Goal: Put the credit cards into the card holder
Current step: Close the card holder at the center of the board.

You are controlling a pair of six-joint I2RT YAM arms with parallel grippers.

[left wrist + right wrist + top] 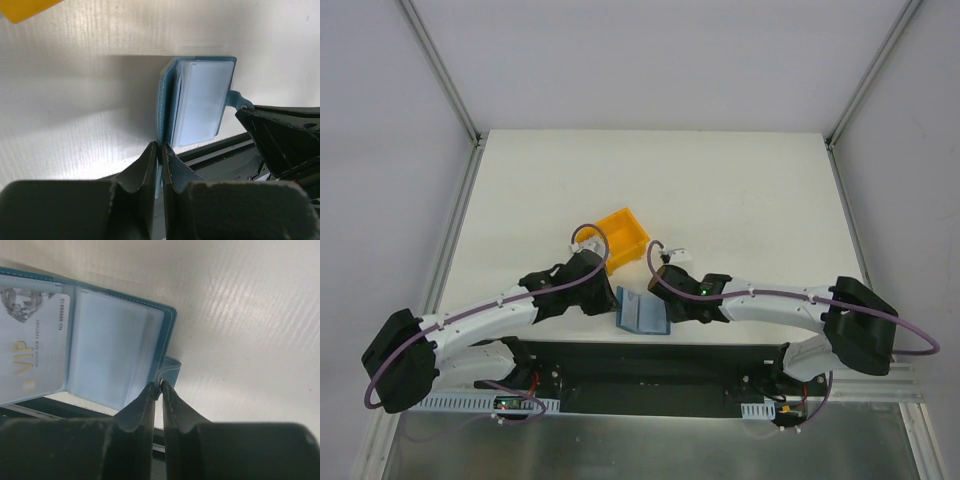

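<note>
Now: 1 card holder (642,312), 1 card (30,347) inside, 1 bin (617,237).

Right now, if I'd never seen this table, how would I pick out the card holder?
Look at the white table, at the middle of its near edge. There the card holder is open like a book, just on the near side of the yellow bin. It is the only flat teal-blue thing, with clear pockets, one showing a VIP card.
</note>
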